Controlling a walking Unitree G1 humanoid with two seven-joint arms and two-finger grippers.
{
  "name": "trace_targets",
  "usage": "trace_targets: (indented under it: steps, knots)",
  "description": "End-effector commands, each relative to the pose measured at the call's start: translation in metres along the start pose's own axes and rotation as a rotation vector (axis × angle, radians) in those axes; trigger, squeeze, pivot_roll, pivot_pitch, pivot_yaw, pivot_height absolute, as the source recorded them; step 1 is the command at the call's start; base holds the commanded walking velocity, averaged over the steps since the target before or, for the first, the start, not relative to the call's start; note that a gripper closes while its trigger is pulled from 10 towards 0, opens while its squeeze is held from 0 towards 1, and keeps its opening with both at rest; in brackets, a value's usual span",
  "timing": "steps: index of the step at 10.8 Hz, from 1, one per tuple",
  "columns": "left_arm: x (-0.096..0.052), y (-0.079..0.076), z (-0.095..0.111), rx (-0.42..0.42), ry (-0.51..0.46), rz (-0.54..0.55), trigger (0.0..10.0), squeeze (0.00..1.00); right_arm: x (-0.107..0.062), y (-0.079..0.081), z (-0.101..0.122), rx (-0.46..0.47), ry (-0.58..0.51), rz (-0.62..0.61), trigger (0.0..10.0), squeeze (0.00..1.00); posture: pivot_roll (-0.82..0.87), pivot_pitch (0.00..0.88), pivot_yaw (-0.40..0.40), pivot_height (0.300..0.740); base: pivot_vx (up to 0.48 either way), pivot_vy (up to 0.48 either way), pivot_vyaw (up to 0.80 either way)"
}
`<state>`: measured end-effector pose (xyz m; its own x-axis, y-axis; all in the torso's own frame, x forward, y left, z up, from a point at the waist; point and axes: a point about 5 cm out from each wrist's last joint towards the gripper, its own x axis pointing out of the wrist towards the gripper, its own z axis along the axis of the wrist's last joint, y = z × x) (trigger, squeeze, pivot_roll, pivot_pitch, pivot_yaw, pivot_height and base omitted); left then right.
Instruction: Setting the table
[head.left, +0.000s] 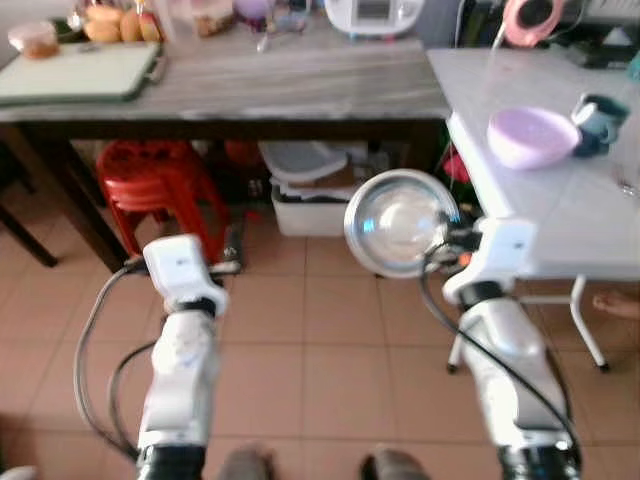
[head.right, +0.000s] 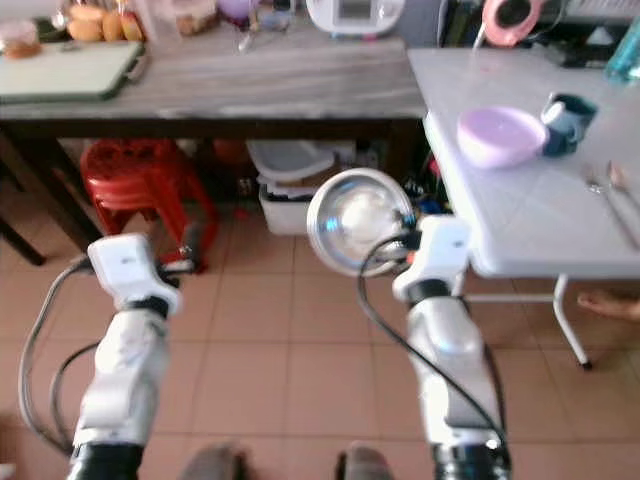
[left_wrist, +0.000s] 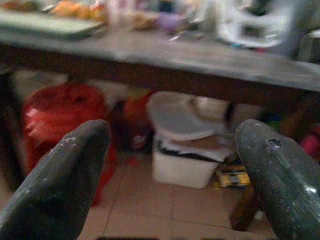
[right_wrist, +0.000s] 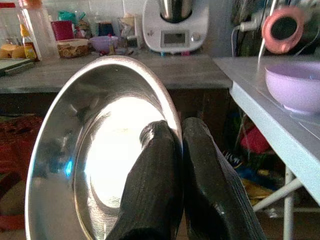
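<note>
My right gripper (right_wrist: 179, 150) is shut on the rim of a shiny steel bowl (head.left: 398, 222), holding it tilted on edge in the air just left of the white table (head.left: 560, 215). The bowl's polished inside (right_wrist: 100, 150) faces me. On the white table stand a lilac bowl (head.left: 532, 136) and a teal mug (head.left: 600, 122); a spoon (head.right: 598, 186) lies further right. My left gripper (left_wrist: 172, 165) is open and holds nothing, raised over the tiled floor in front of the long wooden table (head.left: 260, 85).
Under the wooden table stand stacked red stools (head.left: 160, 185) and a white lidded box (head.left: 310, 200). On its top are a green cutting board (head.left: 75, 72), fruit and a white appliance (head.left: 375, 15). A person's foot (head.left: 615, 303) shows by the white table's leg.
</note>
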<state>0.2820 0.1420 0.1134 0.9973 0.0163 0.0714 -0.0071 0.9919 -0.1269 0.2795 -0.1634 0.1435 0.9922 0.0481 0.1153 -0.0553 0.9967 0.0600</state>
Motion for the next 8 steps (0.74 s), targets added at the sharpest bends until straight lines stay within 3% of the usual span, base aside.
trace_targets:
  steps: [1, 8]
  knots:
    - [-0.002, 0.009, -0.001, 0.038, -0.005, 0.005, 10.0, 0.0, 0.005, 0.009, 0.01, -0.026, -0.048, 0.041, 10.0, 0.0, -0.05, 0.033, 0.01, 0.74, 0.48, 0.0, 0.0]
    - [-0.005, -0.002, 0.001, 0.082, -0.021, -0.056, 10.0, 0.0, 0.006, -0.004, 0.012, -0.046, -0.052, -0.037, 10.0, 0.0, -0.07, 0.066, 0.018, 0.74, 0.477, 0.0, 0.0]
